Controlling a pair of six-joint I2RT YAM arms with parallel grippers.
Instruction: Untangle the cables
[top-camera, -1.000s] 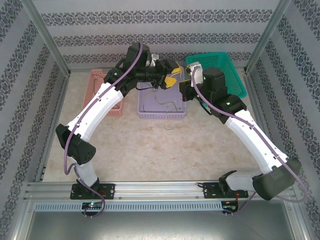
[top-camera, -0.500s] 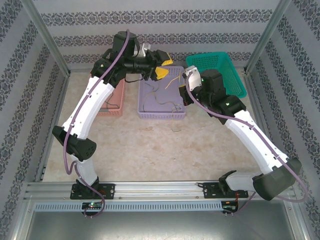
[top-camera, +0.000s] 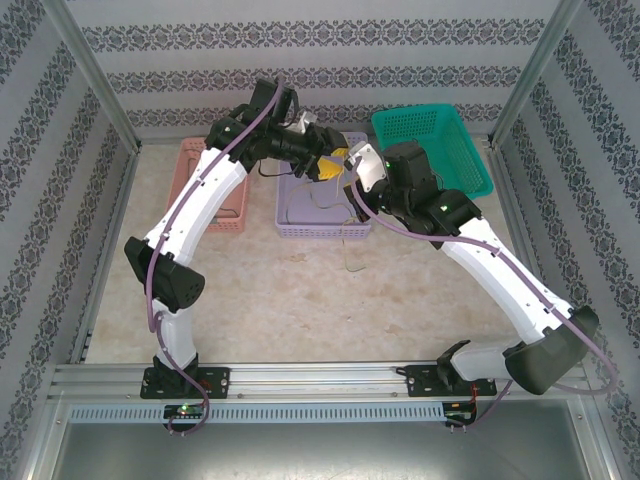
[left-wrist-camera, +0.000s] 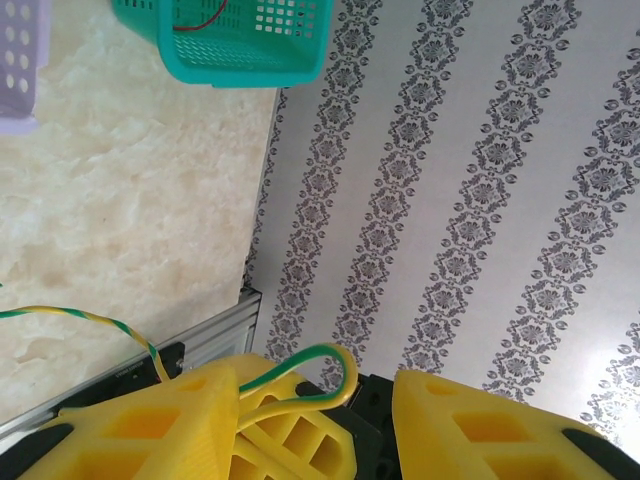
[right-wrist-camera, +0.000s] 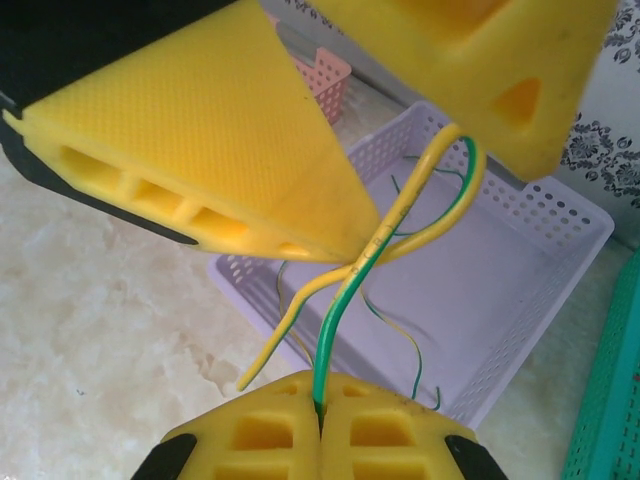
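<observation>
Right gripper (right-wrist-camera: 320, 412): jaws pressed together on the green-yellow cable (right-wrist-camera: 375, 248), bottom centre of the right wrist view.
Left gripper (left-wrist-camera: 372, 400): jaws spread; the same cable loops up between the open fingers, not pinched.
Cable place: between the two grippers above the purple basket (top-camera: 322, 232), upper centre of the top view. Other strands (top-camera: 330, 205) lie in the basket, and one trails over its front wall onto the counter (top-camera: 300, 300).
Risk, slip: the loop lies free between the left fingers, so pulling the arms apart would likely let it slide out.
Risk, knot: the cable crosses itself just above the right jaws, and a straight pull may tighten that twist.
Risk, drag: a hard lift could snag the strands below and haul them out.
</observation>
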